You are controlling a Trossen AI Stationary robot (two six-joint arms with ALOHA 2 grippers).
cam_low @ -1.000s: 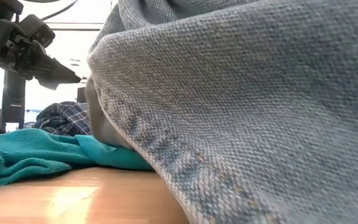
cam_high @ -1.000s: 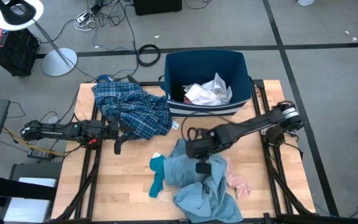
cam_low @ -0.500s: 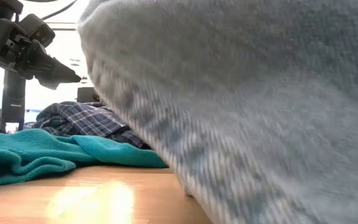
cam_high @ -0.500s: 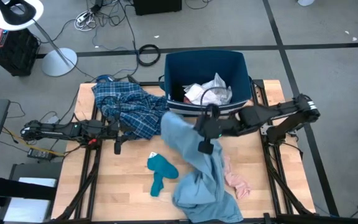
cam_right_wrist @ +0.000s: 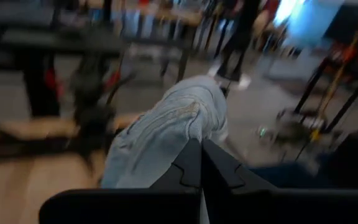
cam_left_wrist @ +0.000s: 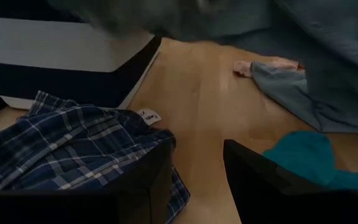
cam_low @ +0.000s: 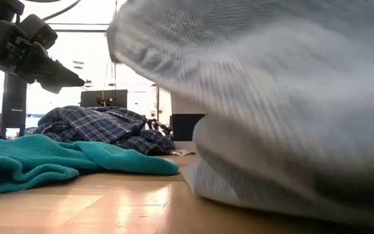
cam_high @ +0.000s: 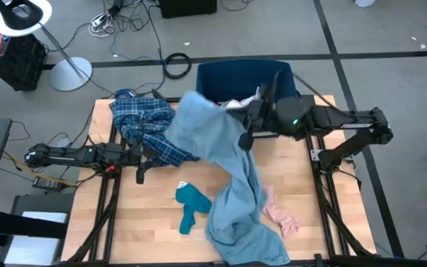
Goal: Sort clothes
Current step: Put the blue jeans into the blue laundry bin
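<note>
My right gripper (cam_high: pixel 246 136) is shut on the light-blue denim piece (cam_high: pixel 224 159), raised above the table in front of the dark-blue bin (cam_high: pixel 228 74). In the low view the denim (cam_low: pixel 271 97) fills most of the picture. My left gripper (cam_high: pixel 140 172) is open and empty, its fingers standing beside the plaid shirt (cam_high: pixel 150 130), which lies heaped at the far left. A teal sock (cam_high: pixel 191 205) and a small pink item (cam_high: pixel 282 217) lie flat on the table. My right gripper pinches a bunched part of the denim's upper end (cam_right_wrist: pixel 178 140) between its two shut fingers (cam_right_wrist: pixel 188 165). That end is lifted clear. The cloth hangs slanting down from the hold, and its lower end (cam_high: pixel 243 237) lies on the table by the near edge.
The bin holds white cloth (cam_high: pixel 261 95), partly hidden by my right arm. The plaid shirt's label (cam_left_wrist: pixel 149 116) is at the shirt's right edge. Beyond the table are a lamp stand (cam_high: pixel 69 70) and cables on the floor.
My right gripper has gone up and toward the table's far edge and the bin, staying shut on the denim. The denim's upper part has been lifted and drawn out, while its lower end stays on the table. The teal sock, once partly covered, now lies in the open.
</note>
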